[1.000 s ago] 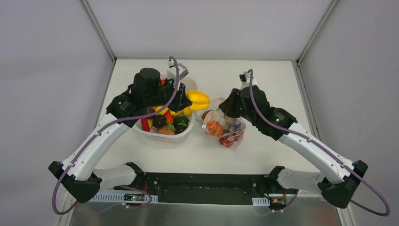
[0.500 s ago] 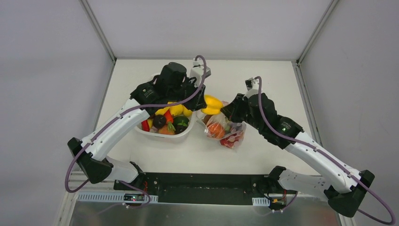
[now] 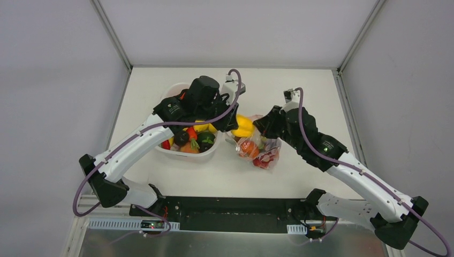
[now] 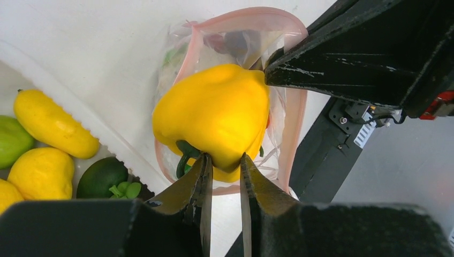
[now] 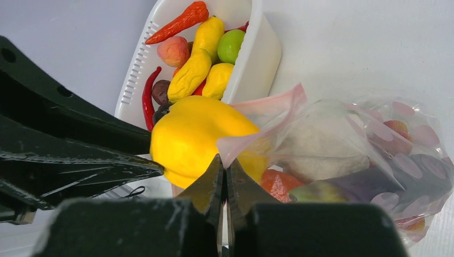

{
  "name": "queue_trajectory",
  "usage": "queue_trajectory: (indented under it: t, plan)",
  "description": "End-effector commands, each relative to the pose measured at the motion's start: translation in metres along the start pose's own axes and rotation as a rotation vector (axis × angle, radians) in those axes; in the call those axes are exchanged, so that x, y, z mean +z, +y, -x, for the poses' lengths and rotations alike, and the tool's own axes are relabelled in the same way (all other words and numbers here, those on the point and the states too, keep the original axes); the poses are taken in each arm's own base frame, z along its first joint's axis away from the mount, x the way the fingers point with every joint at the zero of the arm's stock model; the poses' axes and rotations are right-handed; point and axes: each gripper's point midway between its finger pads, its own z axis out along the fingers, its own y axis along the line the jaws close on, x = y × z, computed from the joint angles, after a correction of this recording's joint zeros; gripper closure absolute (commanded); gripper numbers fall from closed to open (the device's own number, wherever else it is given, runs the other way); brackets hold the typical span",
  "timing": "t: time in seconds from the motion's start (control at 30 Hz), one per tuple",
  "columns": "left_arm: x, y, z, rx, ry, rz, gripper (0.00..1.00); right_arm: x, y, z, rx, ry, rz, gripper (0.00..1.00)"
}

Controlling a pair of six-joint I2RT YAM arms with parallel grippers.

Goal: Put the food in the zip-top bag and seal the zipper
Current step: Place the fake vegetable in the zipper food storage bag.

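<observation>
While the left pincer (image 4: 224,160) clamps the yellow pepper (image 4: 214,112) near its green stem, right at the open mouth of the zip-top bag (image 3: 262,152), the right pincer (image 5: 225,163) is closed on the bag's pink zipper (image 5: 267,115) edge. Bag hangs from right pincer, just beside white tub (image 5: 262,53) holding more food.

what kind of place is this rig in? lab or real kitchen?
Looks like a lab test cell, not a kitchen: plain grey walls around a white table, left arm and right arm bolted at its edge, toy food in a tub.
</observation>
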Motion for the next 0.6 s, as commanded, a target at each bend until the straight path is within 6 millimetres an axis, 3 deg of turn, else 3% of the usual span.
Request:
queue_trajectory:
  t: [0.0,0.13,0.3,0.57]
  plan:
    - [-0.033,-0.022,0.029,0.021,-0.140,-0.064,1.00,-0.001,0.009,0.018,0.034,-0.082,0.032,0.98]
    - [-0.033,-0.055,0.023,0.043,-0.113,-0.264,1.00,-0.001,0.011,0.018,0.037,-0.082,0.041,0.98]
    - [-0.010,-0.031,0.008,-0.019,-0.014,-0.139,1.00,-0.002,0.014,0.020,0.041,-0.086,0.056,0.98]
    - [0.027,-0.034,0.003,-0.091,0.005,-0.192,0.97,-0.003,0.012,0.019,0.047,-0.088,0.051,0.98]
